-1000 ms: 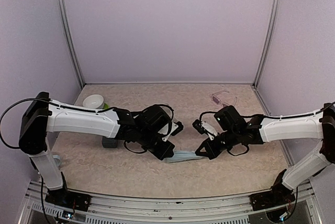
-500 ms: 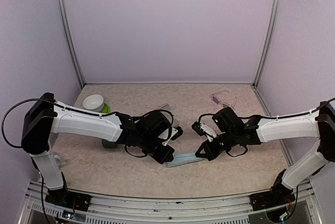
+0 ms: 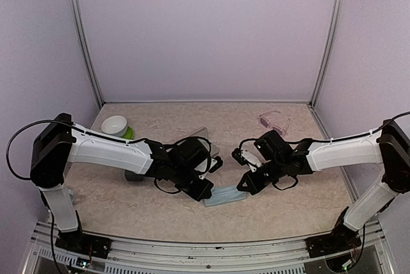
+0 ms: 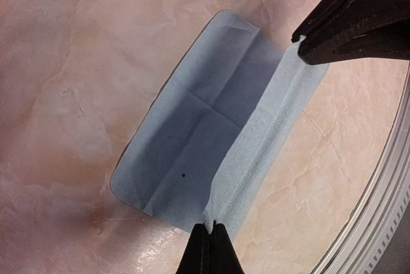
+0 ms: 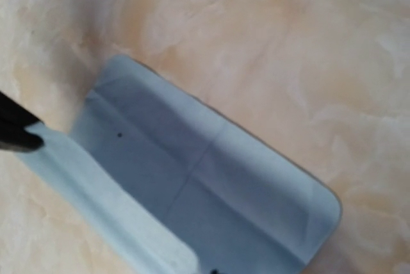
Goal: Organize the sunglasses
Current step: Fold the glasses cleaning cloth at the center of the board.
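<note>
Where the two arms meet near the middle of the table [image 3: 160, 213], we see a light-blue cloth [image 4: 192, 152] lying on the marbled top. One of its long edges is raised and folded back over the rest. The left claw [image 4: 207, 228] is pressed fully closed on one end of that raised edge, with no gap between its tips. The right claw [image 4: 300, 40] is pinched tight on the other end, at the cloth's corner.

From above, both claws point down at the cloth, the left one at its left end and the right one at its right end. In the right wrist view the cloth fills about a third of the frame, and that claw's own tips barely show.

The sunglasses [image 3: 273, 120] we can make out — a pale pair with purplish lenses — lie near the table's far right corner, well apart from both claws. A white bowl [image 3: 114, 123] stands near the far left corner.
</note>
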You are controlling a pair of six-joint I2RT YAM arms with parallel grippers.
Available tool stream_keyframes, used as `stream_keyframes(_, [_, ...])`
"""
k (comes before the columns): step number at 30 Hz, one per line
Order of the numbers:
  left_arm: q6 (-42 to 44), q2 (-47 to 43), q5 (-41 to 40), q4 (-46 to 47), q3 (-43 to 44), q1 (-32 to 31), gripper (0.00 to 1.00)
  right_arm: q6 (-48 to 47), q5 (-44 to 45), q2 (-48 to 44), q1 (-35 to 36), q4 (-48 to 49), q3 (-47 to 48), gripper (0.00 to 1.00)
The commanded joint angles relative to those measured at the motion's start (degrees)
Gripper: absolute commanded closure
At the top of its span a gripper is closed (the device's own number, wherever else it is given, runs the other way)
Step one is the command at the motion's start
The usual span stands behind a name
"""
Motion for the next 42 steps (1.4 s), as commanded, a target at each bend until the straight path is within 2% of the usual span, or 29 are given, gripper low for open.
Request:
stream_keyframes(1, [-0.2,1.5,-0.8,-0.8,-0.7,0.8,1.0,-0.4,2.8,1.7,0.3,-1.6,1.8,1.0])
stream_keyframes(42, [0.9,6.1,-2.5,-2.2,2.7,2.1,1.0,-1.6,6.8,8.2,0.3,-2.3,5.3,1.0])
